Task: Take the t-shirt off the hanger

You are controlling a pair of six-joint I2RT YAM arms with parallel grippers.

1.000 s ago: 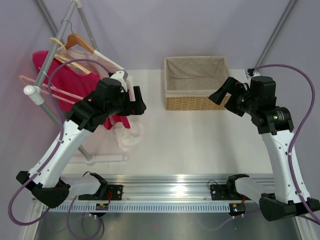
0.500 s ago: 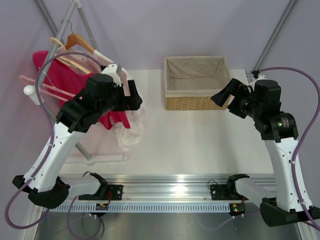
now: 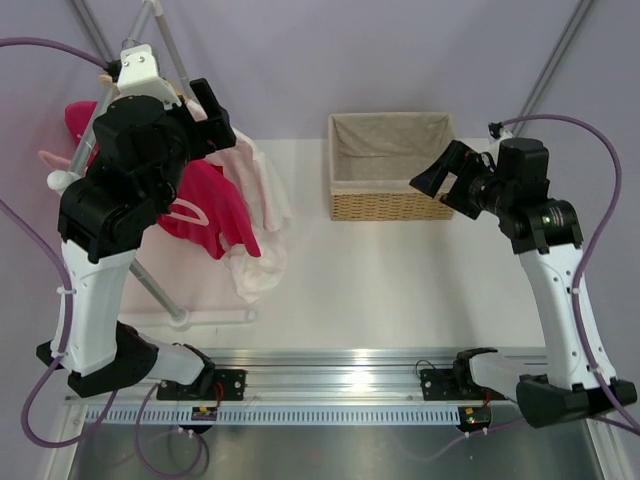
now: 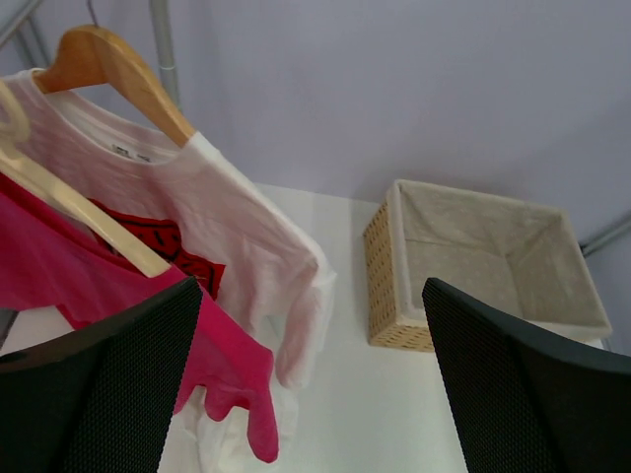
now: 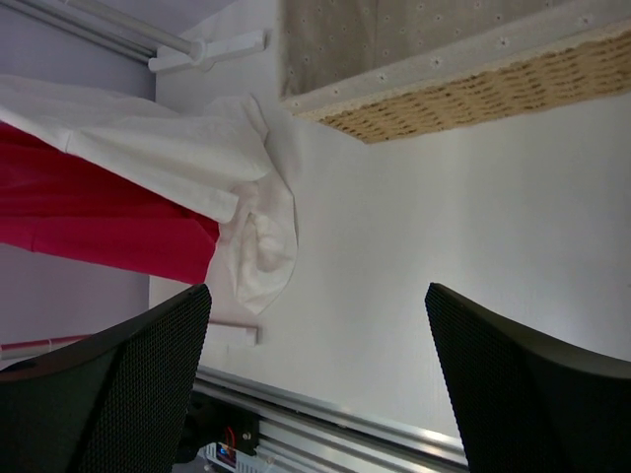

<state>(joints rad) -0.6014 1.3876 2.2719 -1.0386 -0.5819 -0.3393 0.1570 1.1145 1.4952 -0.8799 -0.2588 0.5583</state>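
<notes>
The magenta-red t-shirt hangs on the rack at the left, its hem drooping toward the table. One pale cream arm of the hanger lies across its shoulder; in the top view my left arm hides the hanger. My left gripper is open, raised above and just right of the hung clothes, touching nothing. My right gripper is open in the air in front of the basket's right end, well away from the shirt.
A white shirt on a brown wooden hanger hangs beside the t-shirt, its hem pooled on the table. A pink hanger sticks out left. The rack's foot lies on the table. A lined wicker basket stands behind centre.
My left arm has risen and swung back left, from beside the shirt's lower edge up to the rack's top. The right arm shifted slightly left. Both grippers stayed open.
</notes>
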